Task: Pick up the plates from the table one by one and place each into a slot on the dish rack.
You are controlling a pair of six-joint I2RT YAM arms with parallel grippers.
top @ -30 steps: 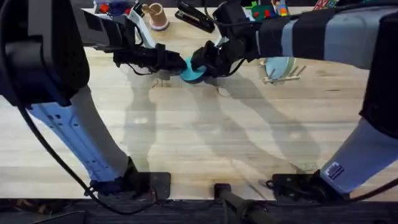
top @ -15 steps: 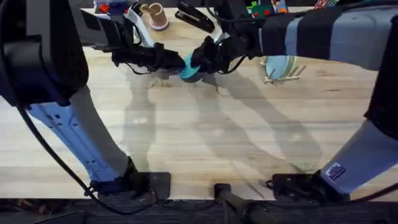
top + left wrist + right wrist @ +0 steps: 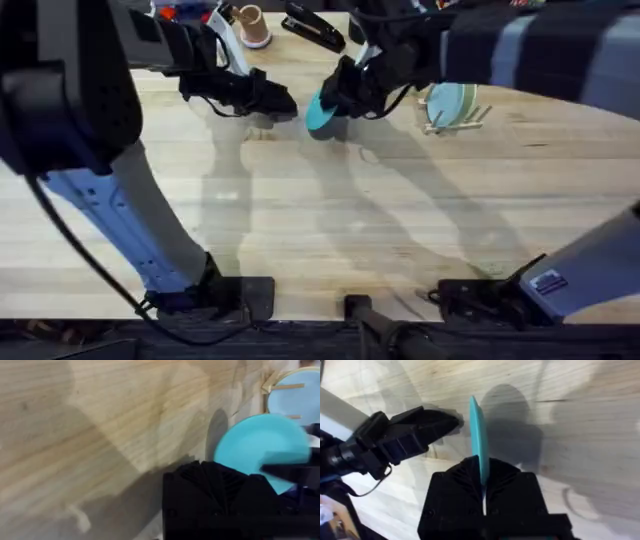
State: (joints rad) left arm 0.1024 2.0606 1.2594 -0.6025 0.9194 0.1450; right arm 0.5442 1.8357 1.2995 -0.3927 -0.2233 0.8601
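Right claw (image 3: 481, 491) is clamped on the teal plate (image 3: 320, 110), gripping it by its upper rim so the disc hangs on edge below the fingers; the right wrist view shows it as a thin upright blade of plastic. It hangs over the far middle of the worktop (image 3: 330, 230), clear of the wood as far as I can judge from the shadow under it.

What matters for the coming move is direction: the dish rack (image 3: 455, 115) lies to the right of the held plate, on the right arm's own side, near but not touching. The pale blue plate (image 3: 452, 100) already stands in it between the pegs. The right arm is plainly the nearer one and already has the load, so I'd expect it to carry the plate sideways and line its thin edge up with a free slot beside the blue one. The plate's flat face would have to run parallel to the pegs, or it will knock them.

Left claw (image 3: 275, 100) sits just left of the teal plate, apart from it, and its fingers look drawn together on nothing.

Both plates are smooth, thin, round plastic, likely slick in a pinch. The rack is light wood with thin dowels, and looks easy to nudge. The worktop is pale planking with visible grain.
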